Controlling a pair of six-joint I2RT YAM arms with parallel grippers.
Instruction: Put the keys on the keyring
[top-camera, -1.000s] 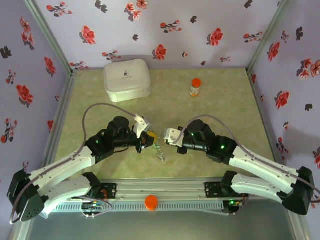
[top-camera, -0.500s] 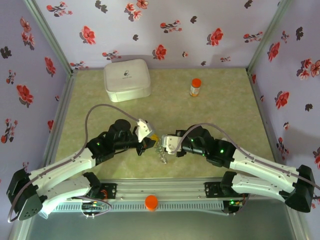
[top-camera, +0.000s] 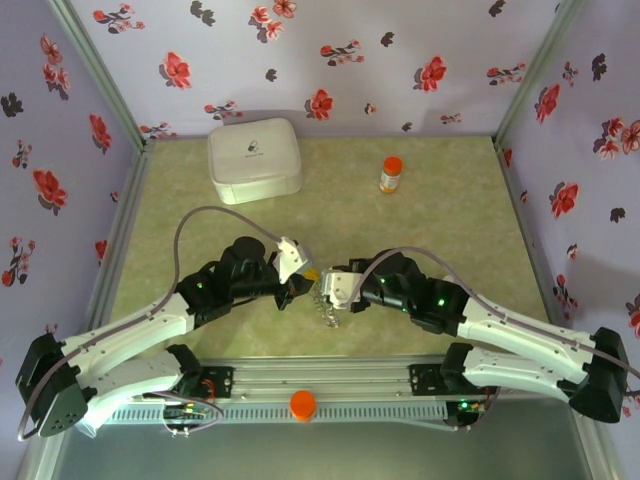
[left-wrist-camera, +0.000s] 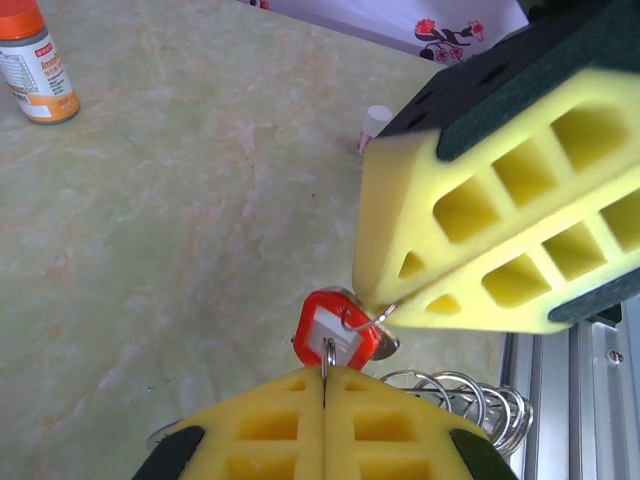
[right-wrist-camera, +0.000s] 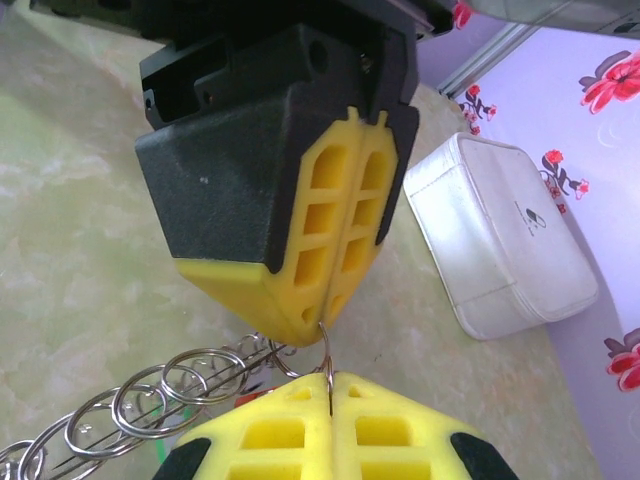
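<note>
Plainly, left end effector (left-wrist-camera: 325, 379) and right end effector (left-wrist-camera: 386, 309) both clench the red key's (left-wrist-camera: 322, 335) thin wire loop (right-wrist-camera: 327, 346): probably light, springy, slippery; pinch its rim.

I've got a white rounded box (top-camera: 254, 160) far left on the green table (top-camera: 450, 220), and an orange-capped bottle (top-camera: 390, 175) standing upright to its right.

One red-tagged key (left-wrist-camera: 335, 335) beside keyring (right-wrist-camera: 165, 400) of linked silver rings
</note>
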